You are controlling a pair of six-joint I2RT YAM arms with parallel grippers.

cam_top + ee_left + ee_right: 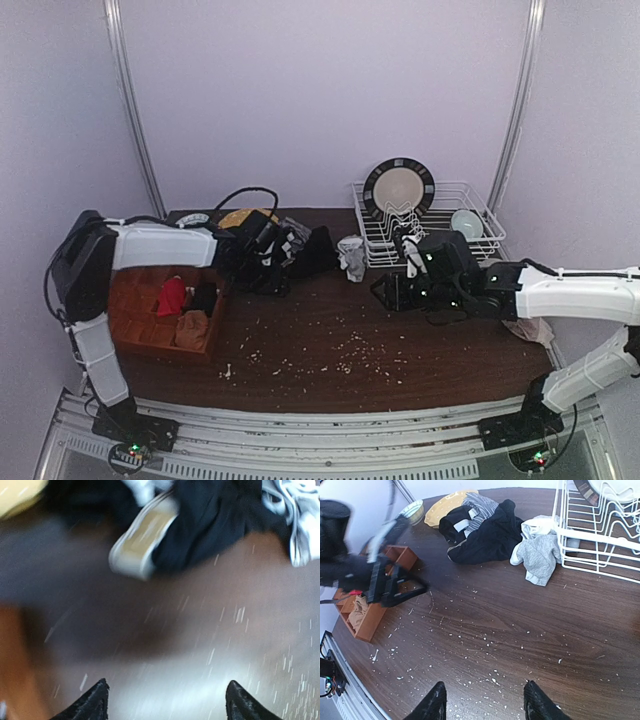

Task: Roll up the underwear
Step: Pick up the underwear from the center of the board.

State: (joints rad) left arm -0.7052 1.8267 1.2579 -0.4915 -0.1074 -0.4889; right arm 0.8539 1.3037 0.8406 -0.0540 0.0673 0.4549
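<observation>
A black underwear pile [312,250] lies at the back of the table, with a light grey one [352,258] to its right by the rack. In the right wrist view the black [487,537] and grey [538,555] pieces lie crumpled and loose. A tan-brown piece [192,328] and a black one [205,298] sit in the wooden box [140,335]. My left gripper [268,280] is open and empty, just in front of the black pile [210,525]; its view is blurred. My right gripper [388,292] is open and empty above bare table.
A white dish rack [470,235] with a plate [398,187] stands at the back right. A striped sock [481,502] and a yellow dish [442,510] lie behind the black pile. A red item [172,296] is in the box. White crumbs are scattered on the tabletop [340,350].
</observation>
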